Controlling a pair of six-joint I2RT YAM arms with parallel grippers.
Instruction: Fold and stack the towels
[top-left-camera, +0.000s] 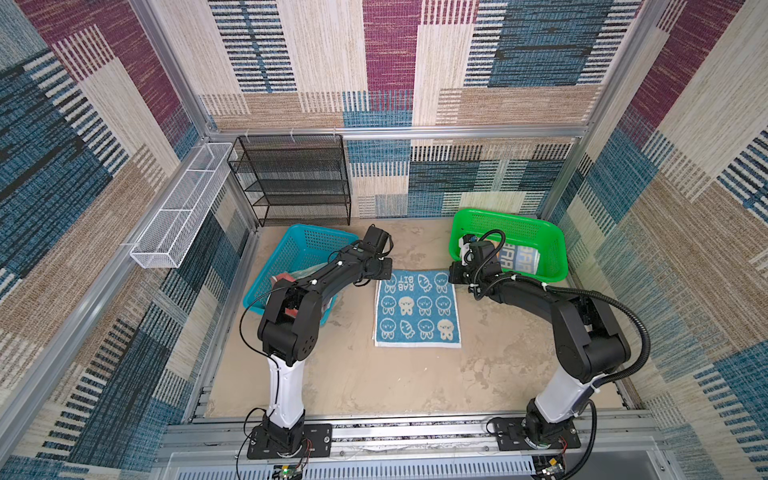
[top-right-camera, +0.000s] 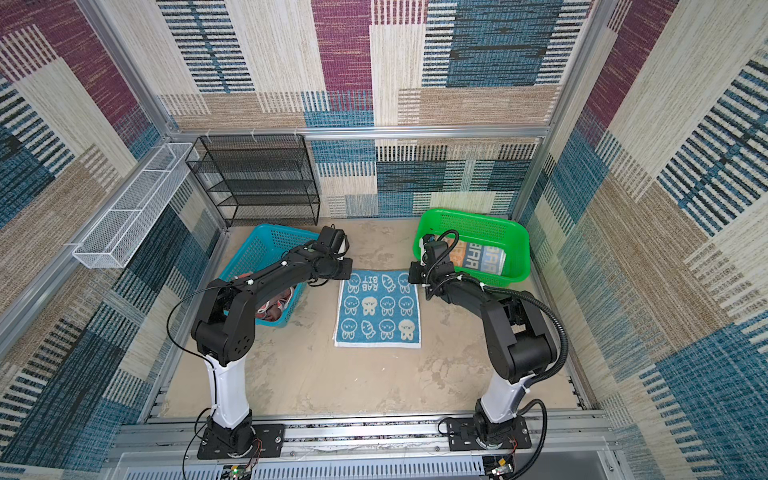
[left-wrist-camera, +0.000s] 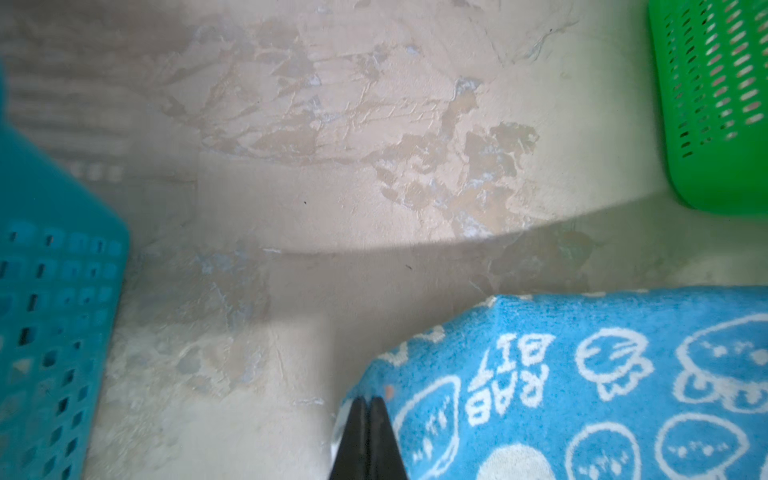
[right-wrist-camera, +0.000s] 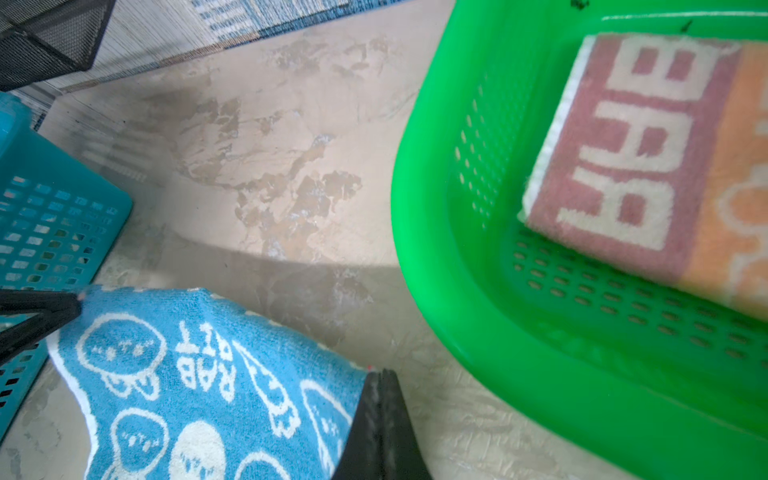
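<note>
Beige plastered desk (top-left-camera: 415, 382), mottled with darker worn patches. Turquoise perforated plastic basket (top-left-camera: 307, 245) at back left; sits askew, one corner near the foot of a black wire-mesh shelf rack (top-left-camera: 295, 178). Stands upright against the back wall, left of centre, several tiers high. Bright green perforated plastic basket (top-left-camera: 515, 224) at back right; lies close to the right wall, well apart from the turquoise one. Long white wire-mesh tray (top-left-camera: 183, 203), split into compartments; hangs on the left wall above the desk. Woven wall panels (top-left-camera: 395, 62) in blocks of blue, cream, tan and plum. Silver aluminium frame bars (top-left-camera: 395, 132) along the seams. Slotted metal rail (top-left-camera: 415, 432) across the front edge.
</note>
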